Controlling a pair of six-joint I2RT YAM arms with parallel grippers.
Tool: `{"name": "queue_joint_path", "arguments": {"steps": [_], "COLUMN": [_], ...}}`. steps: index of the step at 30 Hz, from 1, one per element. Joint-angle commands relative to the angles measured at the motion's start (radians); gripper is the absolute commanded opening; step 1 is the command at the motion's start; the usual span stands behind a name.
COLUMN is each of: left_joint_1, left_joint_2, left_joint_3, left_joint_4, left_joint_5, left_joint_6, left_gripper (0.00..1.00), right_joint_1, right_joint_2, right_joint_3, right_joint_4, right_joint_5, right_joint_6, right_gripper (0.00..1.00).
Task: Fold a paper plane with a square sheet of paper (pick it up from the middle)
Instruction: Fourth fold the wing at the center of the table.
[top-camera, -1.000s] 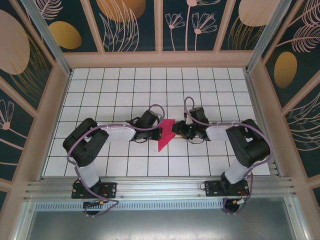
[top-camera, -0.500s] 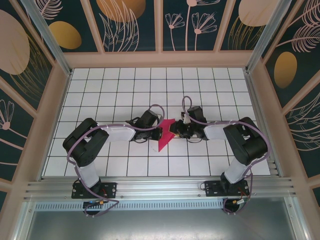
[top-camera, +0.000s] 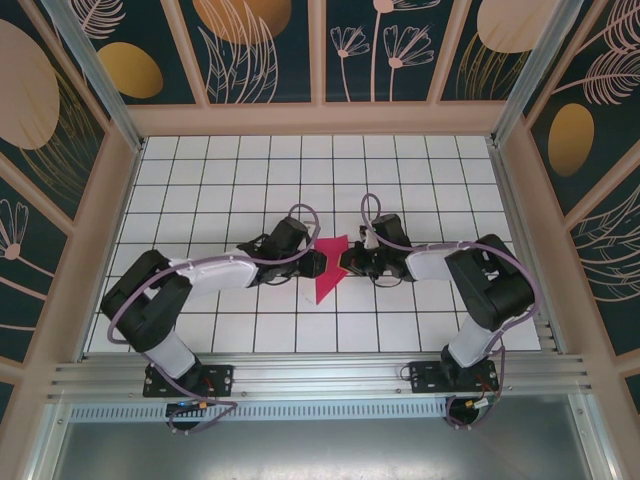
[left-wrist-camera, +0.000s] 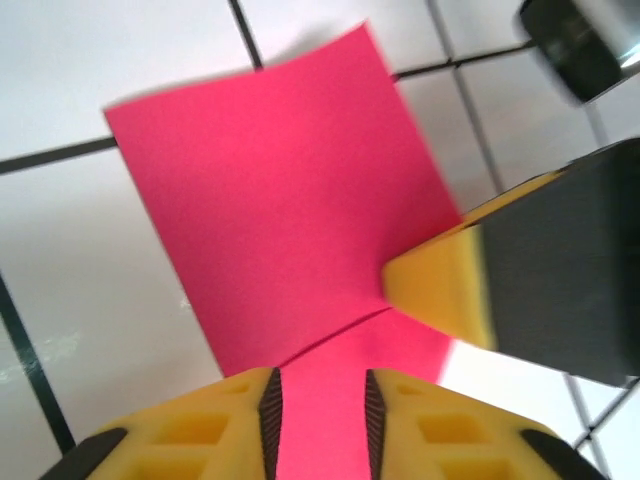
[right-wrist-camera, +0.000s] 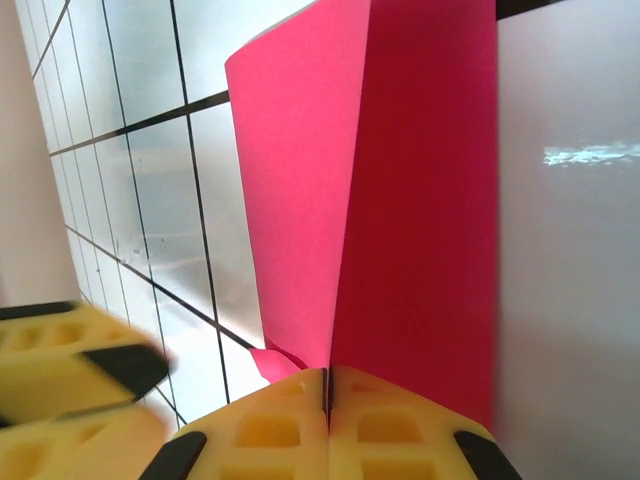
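Top view, paper: the thin, creased magenta-red paper sheet (top-camera: 328, 272) sits at the middle of the white tiled table (top-camera: 250, 170), between the two arms. It forms a pointed shape with its tip toward the near edge.
Top view, left gripper: the left gripper (top-camera: 313, 263) is at the sheet's left edge. Its jaw gap cannot be judged from here.
Top view, right gripper: the right gripper (top-camera: 346, 262) is at the sheet's right edge, facing the left one.
Left wrist, paper: the sheet (left-wrist-camera: 280, 200) rises from the tiles with a crease across its lower part.
Left wrist, pincer: the left gripper (left-wrist-camera: 318, 405) has its jaws narrowly apart, and the paper shows through the gap, beyond the fingertips.
Left wrist, other arm: a yellow-and-black finger (left-wrist-camera: 440, 290) presses into the sheet from the right.
Right wrist, paper: the sheet (right-wrist-camera: 400, 200) stands folded along a sharp vertical crease.
Right wrist, pincer: the right gripper (right-wrist-camera: 328, 395) has its jaws pressed together, pinching the paper's edge in the seam.
Right wrist, other arm: blurred yellow fingertips (right-wrist-camera: 60, 340) show at lower left.
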Motion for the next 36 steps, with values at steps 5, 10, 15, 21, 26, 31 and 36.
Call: {"name": "queue_joint_path", "arguments": {"steps": [5,10,15,21,26,31,36], "left_joint_1": [-0.084,-0.194,-0.241,-0.26,-0.274,-0.292,-0.298], "left_joint_2": [-0.17,-0.162,-0.117,-0.077,-0.034,-0.003,0.024], "left_joint_3": [-0.098,-0.119,-0.117,-0.107,-0.085,-0.057,-0.035], "left_joint_4": [0.003,-0.008,-0.009,0.004,-0.02,-0.039,-0.066], "left_joint_5": [-0.106,-0.218,-0.288,-0.306,-0.328,-0.355,-0.396], "left_joint_6": [-0.038,-0.065,-0.075,-0.056,-0.046,-0.03,-0.016], "left_gripper": [0.34,0.37,0.38,0.39,0.39,0.39,0.39], "right_joint_1": [0.054,0.087,0.107,0.111,0.111,0.111,0.111], "right_joint_2": [-0.097,-0.124,-0.128,-0.131,-0.128,-0.123,-0.123], "right_joint_3": [-0.022,-0.049,-0.06,-0.059,-0.052,-0.047,-0.042], "right_joint_4": [-0.007,-0.002,0.002,-0.006,-0.013,-0.012,-0.015], "right_joint_5": [0.106,0.158,0.174,0.179,0.181,0.178,0.177], "right_joint_6": [0.106,0.18,0.207,0.213,0.207,0.205,0.203], "right_gripper": [0.01,0.01,0.01,0.01,0.01,0.01,0.01]}}
